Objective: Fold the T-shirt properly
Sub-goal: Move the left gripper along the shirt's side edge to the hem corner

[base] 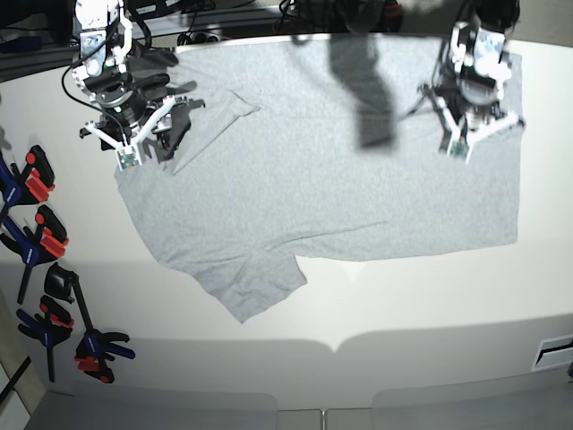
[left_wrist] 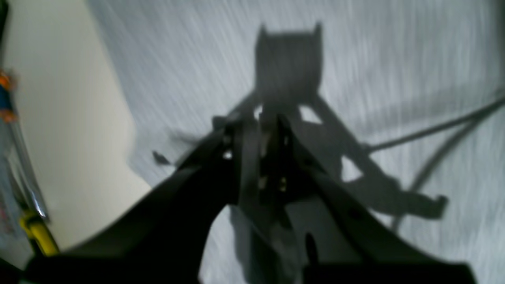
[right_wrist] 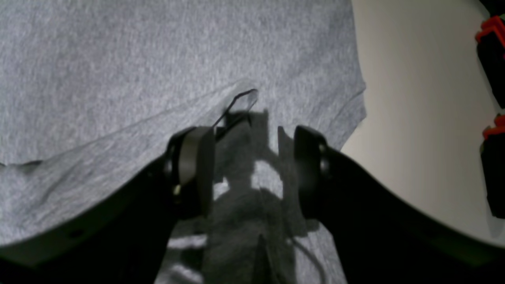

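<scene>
- The T-shirt [base: 322, 179] lies spread out flat on the white table [base: 403, 313], and it covers most of the top half of the table.
- It is light grey and looks plain on the side that faces up.
- One short sleeve [base: 255, 282] sticks out toward the front edge of the table.
- The other sleeve [base: 210, 107] is at the back, near the right arm, and its cloth is a bit wrinkled there.
- The right gripper [right_wrist: 248, 165] hangs well above the grey cloth close to the shirt's edge.
- Its two fingers [right_wrist: 195, 157] stand wide apart, and nothing is between them.
- Its dark shadow falls on the cloth right under it.
- The left gripper [left_wrist: 262, 122] is over the other end of the shirt, near the hem.
- Its picture is very blurry. The jaws look nearly together, but I cannot tell if they are pinching the cloth.
- Its shadow lies long and dark across the grey cloth.
- Some clamps [base: 40, 237] with red and blue handles lie in a row on the table, beside the shirt and apart from it.
</scene>
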You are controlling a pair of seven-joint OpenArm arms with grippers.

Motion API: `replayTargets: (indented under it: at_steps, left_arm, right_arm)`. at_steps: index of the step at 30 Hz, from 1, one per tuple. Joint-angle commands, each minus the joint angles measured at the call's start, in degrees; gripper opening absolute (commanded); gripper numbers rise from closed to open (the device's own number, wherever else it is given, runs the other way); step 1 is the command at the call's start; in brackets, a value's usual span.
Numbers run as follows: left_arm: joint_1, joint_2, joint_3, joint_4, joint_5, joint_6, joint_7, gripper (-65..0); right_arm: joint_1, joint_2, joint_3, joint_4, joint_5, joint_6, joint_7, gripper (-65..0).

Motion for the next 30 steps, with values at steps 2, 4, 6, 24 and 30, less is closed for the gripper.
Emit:
replayTargets:
  at_steps: [2,4,6,24,30]
  left_arm:
    - [-2.36,-0.5,-0.17,0.9,0.63,0.2,-0.81,-58.2]
    - [-4.24,-0.52,-0.17,0.87,0.66,-0.92,-0.85,-58.2]
    - [-6.23,-0.55,-0.17,0.87,0.74,-1.53,-1.49,-58.2]
    - [-37.73,-5.44,-0.17,-30.45,-9.09,-1.09,-10.08,-41.9]
    - [-54.69,-5.6,-0.17,-61.4,-19.3,-1.16,-17.05,-41.9]
  right_arm:
    - [0.26,0.72,0.46,1.2,0.17,-0.28,1.29,-34.7]
    - [0.26,0.74,0.46,1.2,0.15,-0.28,1.33,-34.7]
    - [0.28,0.74,0.46,1.2,0.15,-0.28,1.64,-34.7]
    - [0.28,0.72,0.46,1.2,0.02,-0.26,-0.92,-33.8]
    - [0.26,0.72,0.46,1.2,0.0,-0.24,-2.21,-33.8]
